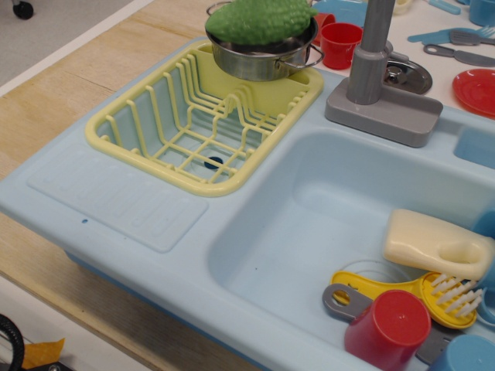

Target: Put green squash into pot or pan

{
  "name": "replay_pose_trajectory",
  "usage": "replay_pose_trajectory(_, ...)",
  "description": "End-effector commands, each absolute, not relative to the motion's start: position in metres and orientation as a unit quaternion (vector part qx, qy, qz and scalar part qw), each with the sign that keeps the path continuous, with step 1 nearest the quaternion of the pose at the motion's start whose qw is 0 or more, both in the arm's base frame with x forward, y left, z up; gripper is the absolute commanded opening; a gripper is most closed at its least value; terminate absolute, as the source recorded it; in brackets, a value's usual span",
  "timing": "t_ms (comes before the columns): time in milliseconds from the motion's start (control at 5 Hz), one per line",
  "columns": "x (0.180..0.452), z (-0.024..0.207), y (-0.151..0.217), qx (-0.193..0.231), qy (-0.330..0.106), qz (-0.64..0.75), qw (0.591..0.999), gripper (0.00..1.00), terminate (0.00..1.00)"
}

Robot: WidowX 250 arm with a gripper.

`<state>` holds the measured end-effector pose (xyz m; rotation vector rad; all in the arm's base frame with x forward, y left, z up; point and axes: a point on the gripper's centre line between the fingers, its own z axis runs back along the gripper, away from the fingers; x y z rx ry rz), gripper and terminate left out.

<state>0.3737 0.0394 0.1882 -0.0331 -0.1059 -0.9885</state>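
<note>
The green squash (259, 20) is light green and bumpy. It lies across the top of the shiny steel pot (267, 62), covering most of its opening, with its ends near the rim. The pot stands on the far end of the yellow dish rack (139, 139). One loop handle of the pot shows on its right side. The gripper is out of view.
The light blue toy sink (309, 224) holds a cream bottle (433, 243), a yellow brush (421, 290), a red cup (390, 328) and a grey spoon. A grey faucet (375, 69) stands right of the pot. Red cups (340, 42) and utensils sit behind.
</note>
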Motion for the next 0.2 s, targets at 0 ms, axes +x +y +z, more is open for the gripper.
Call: replay_pose_trajectory(0, 0.3745, 0.2058, 0.0445, 0.001, -0.071, -0.470, 0.880, 1.00, 1.00)
